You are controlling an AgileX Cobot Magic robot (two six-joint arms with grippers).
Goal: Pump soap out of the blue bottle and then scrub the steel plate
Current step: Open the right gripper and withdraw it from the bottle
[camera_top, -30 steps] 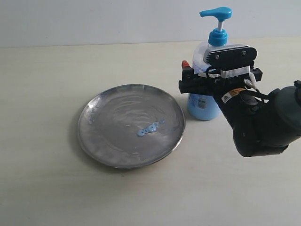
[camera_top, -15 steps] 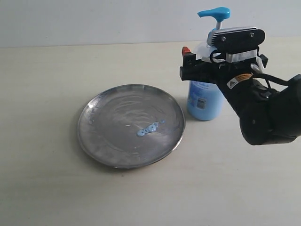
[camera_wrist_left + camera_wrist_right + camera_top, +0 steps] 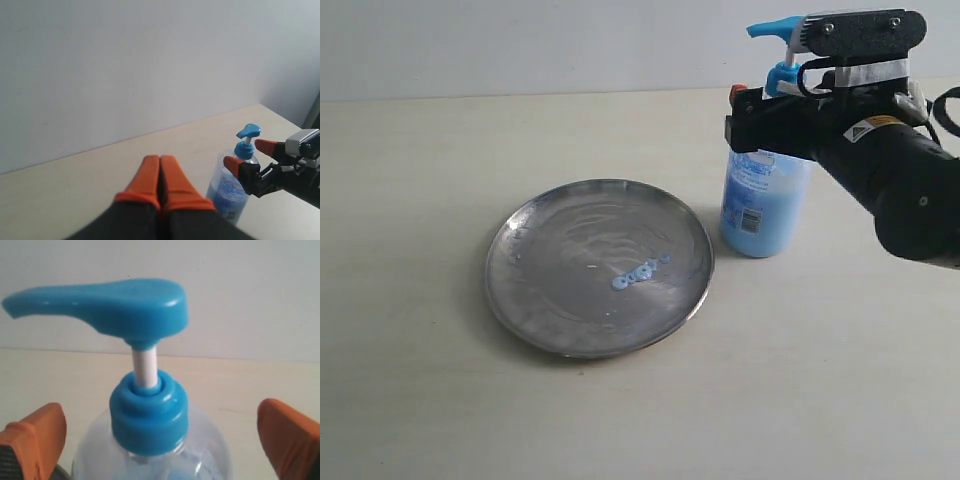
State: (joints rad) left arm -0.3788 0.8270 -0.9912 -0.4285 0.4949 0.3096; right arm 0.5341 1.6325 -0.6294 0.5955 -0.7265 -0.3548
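Right gripper is at the pump neck of the blue bottle, jaws wide and clear of it, rising away from the bottle, with the bottle parked on the desk just beside the steel plate with the soap blobs on it, while the left gripper has its jaws pinched shut, empty.

The table is pale and flat. A round shiny plate lies flat on it. A bottle stands upright on it, just beside the plate, on the plate's right side.
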